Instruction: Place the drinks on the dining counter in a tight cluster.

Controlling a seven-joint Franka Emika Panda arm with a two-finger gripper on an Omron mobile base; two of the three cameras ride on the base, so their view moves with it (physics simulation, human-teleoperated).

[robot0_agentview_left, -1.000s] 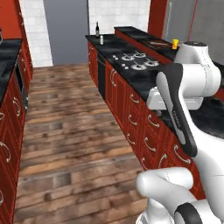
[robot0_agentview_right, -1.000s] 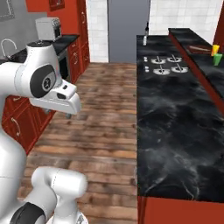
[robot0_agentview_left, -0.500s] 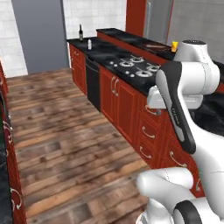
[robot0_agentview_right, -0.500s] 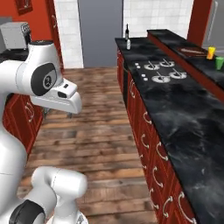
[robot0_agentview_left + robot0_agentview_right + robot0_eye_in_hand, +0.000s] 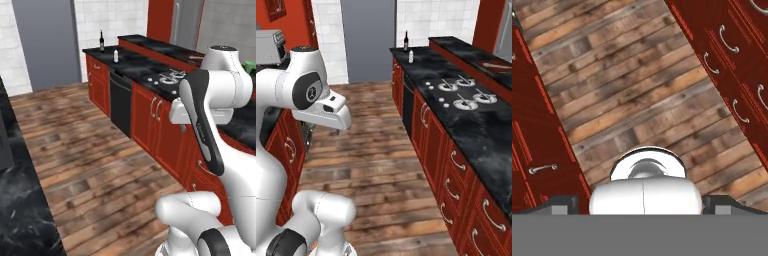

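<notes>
Two drinks stand at the far end of the lower worktop (image 5: 471, 127): a tall dark wine bottle (image 5: 101, 41) (image 5: 405, 41) and, just in front of it, a small clear water bottle (image 5: 116, 55) (image 5: 410, 56). Behind the worktop runs the raised dining counter (image 5: 160, 47) (image 5: 468, 56), a black-marble slab. My gripper (image 5: 640, 205) is far from all of this, folded in over the wooden floor and pointing down. Its dark fingertips (image 5: 559, 204) stand wide apart, open, with nothing between them.
A stove with several burners (image 5: 461, 92) is set in the worktop, and a black dishwasher front (image 5: 121, 102) sits among the red drawers below. Red cabinets (image 5: 286, 150) line the opposite side of the wooden aisle (image 5: 85, 150). A grey door (image 5: 45, 42) closes the far end.
The whole picture has shifted: the base has moved and turned, so the worktop and bottles look nearer. The folded arm keeps its pose and the gripper stays open.
</notes>
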